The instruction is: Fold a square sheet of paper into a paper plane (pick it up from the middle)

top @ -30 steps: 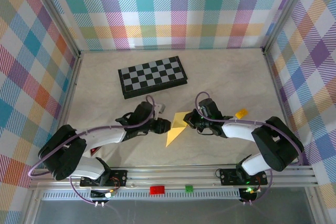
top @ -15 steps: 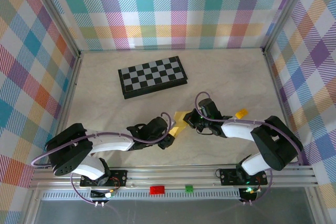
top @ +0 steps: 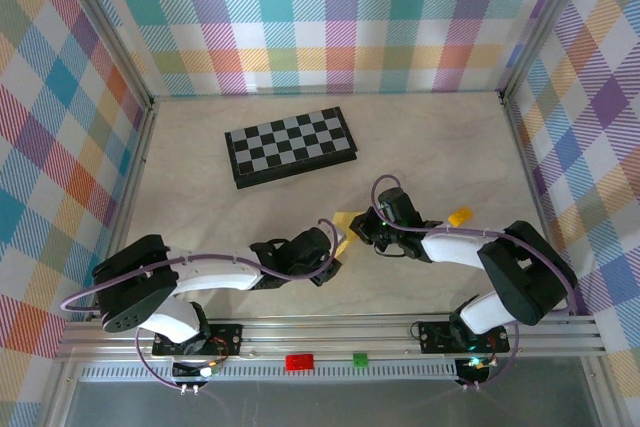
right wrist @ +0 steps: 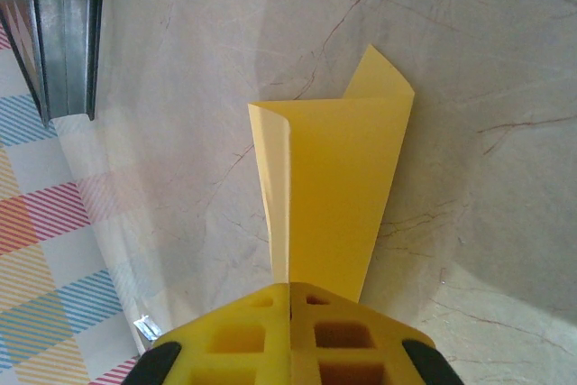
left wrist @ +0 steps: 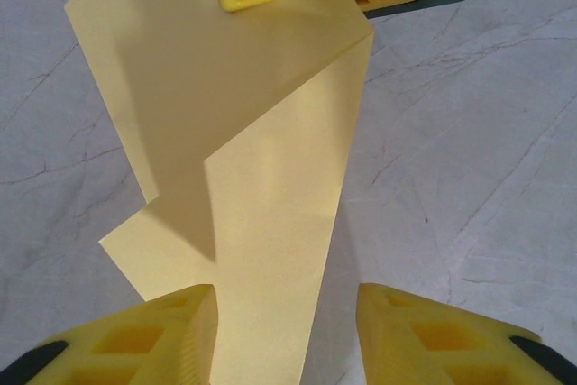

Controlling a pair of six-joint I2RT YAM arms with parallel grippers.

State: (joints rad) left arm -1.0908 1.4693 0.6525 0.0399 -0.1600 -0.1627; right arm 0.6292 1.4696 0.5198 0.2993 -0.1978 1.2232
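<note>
My right claw (right wrist: 288,317) is shut tight w/ one end of the yellow paper (right wrist: 329,187) pinched btwn its fingers. My left claw (left wrist: 287,304) is part open, fingers apart. The paper's other end runs btwn them, lying loose and not squeezed; can't tell if a finger touches it. The paper is part folded, w/ a diagonal crease, and one corner curls up off the surface. It lies at the table's front middle, stretched btwn both claws.

Seen from above, my left claw (top: 333,247) covers most of the paper, so just a yellow bit shows next to the right claw (top: 362,230).

The table (top: 200,207) is pale, marble-look, w/ thin reddish veins and a slight sheen. Pastel checked walls (top: 330,17) stand on 3 sides, w/ metal posts in the far corners. A metal rail (top: 330,332) runs along the near edge, w/ a red tag (top: 298,361) and a green tag (top: 360,358) just below it.

A black & grey chessboard (top: 290,145) lies flat, a bit skewed, toward the back wall, well apart from the paper. A small orange block (top: 459,216) sits right of the paper, near my right arm (top: 460,247) but apart from the sheet. My left arm (top: 220,272) lies low across the front.
</note>
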